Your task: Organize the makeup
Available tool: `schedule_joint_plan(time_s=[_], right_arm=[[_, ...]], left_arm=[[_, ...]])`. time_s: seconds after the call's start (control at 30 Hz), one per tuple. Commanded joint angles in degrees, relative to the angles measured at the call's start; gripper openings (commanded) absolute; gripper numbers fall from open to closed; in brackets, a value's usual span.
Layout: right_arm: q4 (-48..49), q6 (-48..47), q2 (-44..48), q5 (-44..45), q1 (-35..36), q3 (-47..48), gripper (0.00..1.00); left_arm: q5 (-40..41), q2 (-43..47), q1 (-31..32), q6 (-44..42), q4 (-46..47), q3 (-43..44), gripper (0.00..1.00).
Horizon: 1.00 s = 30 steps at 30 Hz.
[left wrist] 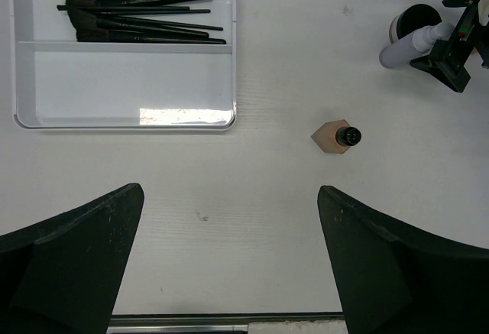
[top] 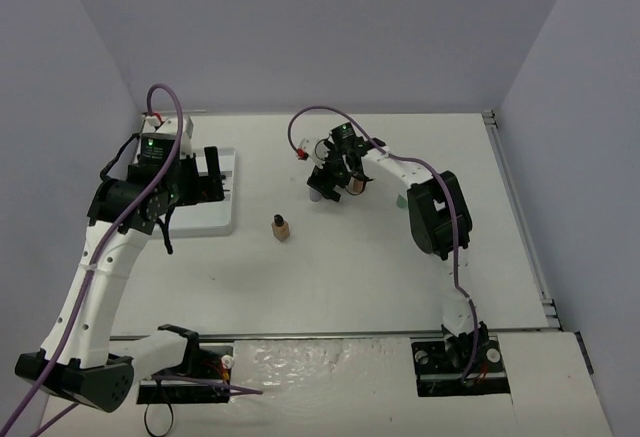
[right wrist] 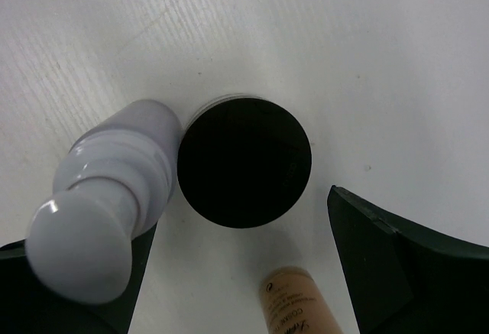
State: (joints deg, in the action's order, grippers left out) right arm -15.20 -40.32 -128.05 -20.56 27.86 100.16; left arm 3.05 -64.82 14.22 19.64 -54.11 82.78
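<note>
Only the top view takes in the pale walls (top: pixel 300 27) closing round the white surface (top: pixel 340 277). It puts the tray (top: pixel 215 219) at 9 o'clock and my right claw (top: pixel 335 182) nearer 12. My left claw (left wrist: pixel 229 196) hangs above bare surface with its fingers wide apart, holding nothing.

The left wrist view looks best into the tray. There the brushes (left wrist: pixel 141 17) lie in one compartment along the 9-to-3 line, bristles toward 9, and the compartment nearest me holds nothing.

Only the right wrist view shows what my right claw straddles, with its fingers spread and gripping nothing. The grey bottle (right wrist: pixel 107 212) has its cap toward 7 and touches the 9 o'clock side of the black pot (right wrist: pixel 244 162). A tan tube (right wrist: pixel 302 303) pokes in at 6.

The beige bottle (left wrist: pixel 336 136) sits alone between tray and pot, black cap on top. It stands upright.
</note>
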Motion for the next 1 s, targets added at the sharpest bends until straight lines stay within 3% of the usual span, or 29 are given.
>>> schedule_joint_plan(time_s=[0.0,0.27,0.8,0.87,0.97], right_arm=[[0.66,-0.81,-0.77,-1.83,0.44,4.01,0.87],[0.61,0.08,-2.57,-4.45,-0.73,4.94,0.8],[0.7,1.26,2.67,-2.66,-1.49,-1.6,0.3],[0.69,2.22,4.0,-2.33,-1.47,-2.98,0.17],[0.99,3.67,6.03,-1.95,-1.28,-5.84,0.13]], left_arm=[[1.21,1.72,-0.33,0.45,0.18,0.57,0.97],[1.6,1.97,-0.33,0.33,0.05,0.25,0.97],[0.21,1.54,-0.34,0.93,1.72,0.17,0.97],[-0.07,1.47,-0.33,0.95,1.77,0.27,0.97],[-0.44,1.53,-0.33,1.02,1.93,0.17,0.97]])
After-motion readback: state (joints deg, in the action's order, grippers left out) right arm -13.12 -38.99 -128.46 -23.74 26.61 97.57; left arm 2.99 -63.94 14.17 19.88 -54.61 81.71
